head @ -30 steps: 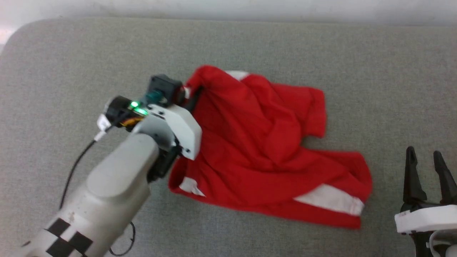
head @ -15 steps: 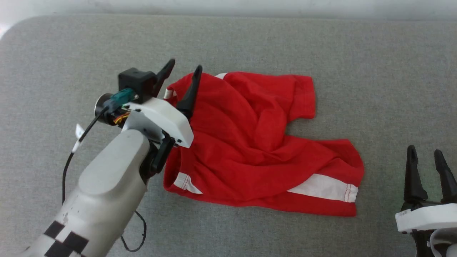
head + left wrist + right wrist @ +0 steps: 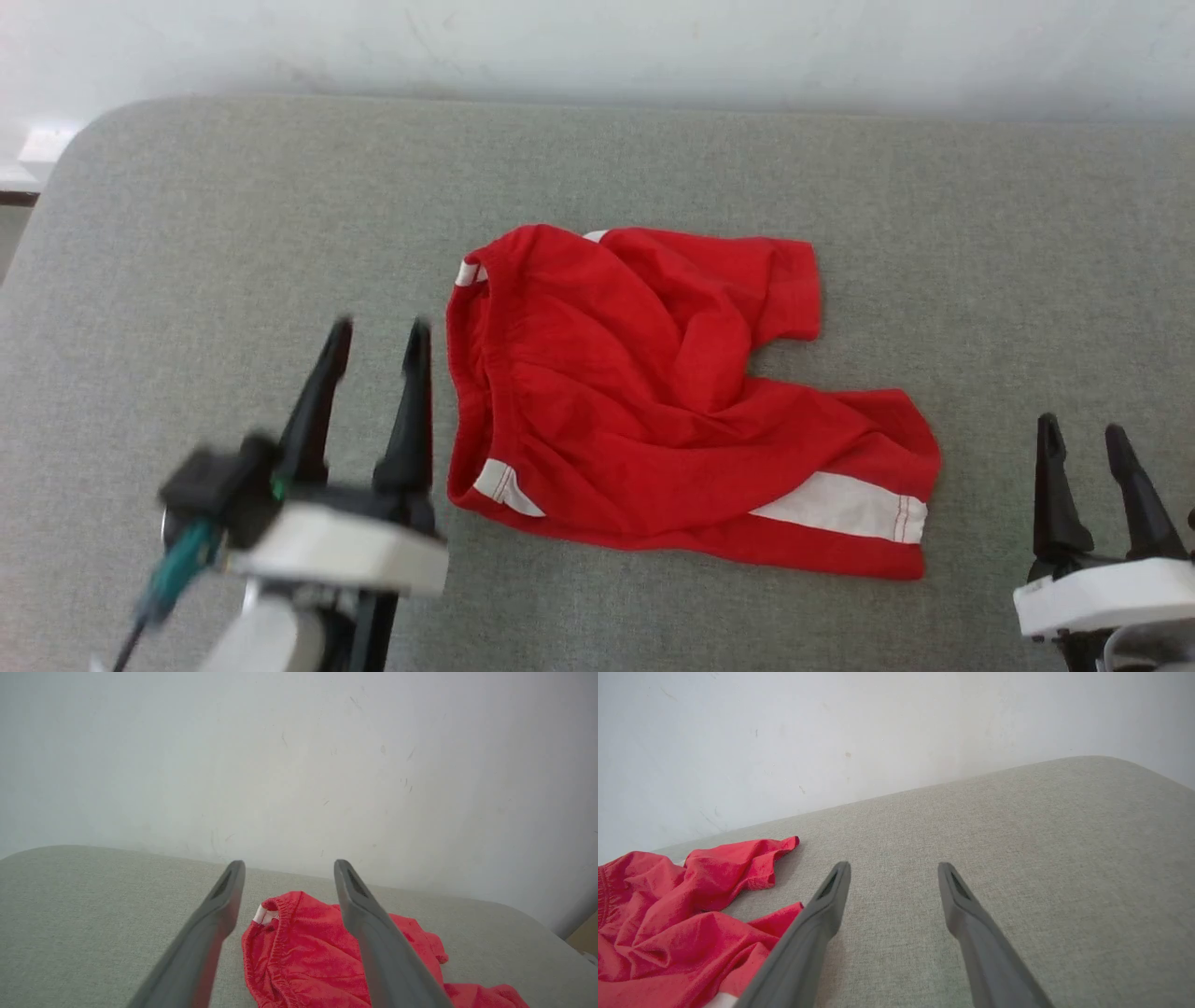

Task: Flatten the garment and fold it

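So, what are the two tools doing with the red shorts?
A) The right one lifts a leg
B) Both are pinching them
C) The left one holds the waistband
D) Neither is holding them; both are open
D: the left tool and right tool stand open on either side of the red shorts, gripping nothing.

Open grey cushion (image 3: 233,233) surrounds the red shorts (image 3: 653,401); both sides pass freely. Beyond the shorts, a white wall (image 3: 597,47) blocks.

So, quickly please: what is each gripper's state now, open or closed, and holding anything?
Left gripper: open, holding nothing, beside the garment.
Right gripper: open, holding nothing.
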Available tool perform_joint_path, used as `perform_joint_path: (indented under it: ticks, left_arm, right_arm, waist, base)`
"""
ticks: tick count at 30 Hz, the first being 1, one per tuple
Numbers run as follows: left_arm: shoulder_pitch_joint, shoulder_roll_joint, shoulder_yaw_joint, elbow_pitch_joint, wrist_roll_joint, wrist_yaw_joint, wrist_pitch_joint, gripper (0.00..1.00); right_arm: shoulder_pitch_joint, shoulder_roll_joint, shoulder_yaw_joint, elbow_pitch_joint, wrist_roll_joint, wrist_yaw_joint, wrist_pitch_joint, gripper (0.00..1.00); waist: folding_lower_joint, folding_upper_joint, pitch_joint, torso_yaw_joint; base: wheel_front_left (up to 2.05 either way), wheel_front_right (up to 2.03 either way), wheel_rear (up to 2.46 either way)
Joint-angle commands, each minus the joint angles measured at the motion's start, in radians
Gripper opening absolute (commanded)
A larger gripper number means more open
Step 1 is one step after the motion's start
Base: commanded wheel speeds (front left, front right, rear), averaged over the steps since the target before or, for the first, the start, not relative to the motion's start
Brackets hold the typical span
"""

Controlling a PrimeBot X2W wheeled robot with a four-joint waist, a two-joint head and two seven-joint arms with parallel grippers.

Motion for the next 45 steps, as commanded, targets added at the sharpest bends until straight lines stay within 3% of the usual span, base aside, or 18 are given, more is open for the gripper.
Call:
perform_joint_path:
  ticks: [1, 7, 13, 21, 35, 36, 37, 38, 45]
  left_arm:
    - [0.072, -0.022, 0.036, -0.039, 0.027, -0.018, -0.004, 1.0]
    - [0.232, -0.085, 0.1, -0.065, 0.084, -0.09, -0.005, 1.0]
    - [0.205, -0.065, 0.053, -0.009, 0.106, -0.144, 0.025, 1.0]
    - [0.11, -0.015, -0.049, 0.084, 0.1, -0.234, 0.22, 1.0]
    - [0.022, 0.03, -0.084, 0.217, 0.111, -0.258, 0.349, 1.0]
    - [0.019, 0.029, -0.085, 0.219, 0.111, -0.26, 0.349, 0.8]
    - [0.016, 0.028, -0.085, 0.219, 0.11, -0.26, 0.345, 0.25]
    - [0.014, 0.027, -0.084, 0.22, 0.11, -0.26, 0.34, 0.0]
    - [0.019, 0.02, -0.066, 0.2, 0.097, -0.247, 0.303, 0.0]
  right_arm:
    - [0.014, 0.0, 0.002, 0.005, 0.008, -0.001, -0.008, 1.0]
    - [0.03, 0.0, 0.012, 0.014, 0.015, -0.001, -0.009, 1.0]
    - [0.02, 0.0, 0.024, 0.011, 0.01, -0.001, -0.003, 1.0]
    - [0.02, 0.0, 0.033, 0.011, 0.006, -0.001, 0.002, 1.0]
    - [0.015, 0.0, 0.029, 0.008, 0.008, -0.001, 0.0, 1.0]
    - [0.015, 0.0, 0.028, 0.007, 0.009, -0.001, 0.0, 1.0]
    - [0.014, 0.0, 0.027, 0.007, 0.009, -0.001, -0.001, 1.0]
    - [0.013, 0.0, 0.026, 0.007, 0.009, -0.001, -0.001, 1.0]
    - [0.01, 0.0, 0.03, 0.004, 0.006, -0.001, 0.003, 1.0]
  waist:
    - [0.0002, 0.0001, -0.006, 0.003]
    - [0.0002, 0.0001, -0.011, 0.019]
    - [0.0002, 0.0001, -0.013, 0.023]
    - [0.0002, 0.0001, -0.012, 0.004]
    - [0.0002, 0.0001, 0.01, -0.041]
    - [0.0002, 0.0001, 0.011, -0.043]
    - [0.0002, 0.0001, 0.013, -0.043]
    - [0.0002, 0.0001, 0.014, -0.043]
    - [0.0002, 0.0001, 0.012, -0.032]
  base:
    - [0.0, 0.0, 0.0]
    - [0.0, 0.0, 0.0]
    - [0.0, 0.0, 0.0]
    - [0.0, 0.0, 0.0]
    - [0.0, 0.0, 0.0]
    - [0.0, 0.0, 0.0]
    - [0.0, 0.0, 0.0]
    - [0.0, 0.0, 0.0]
    - [0.0, 0.0, 0.0]
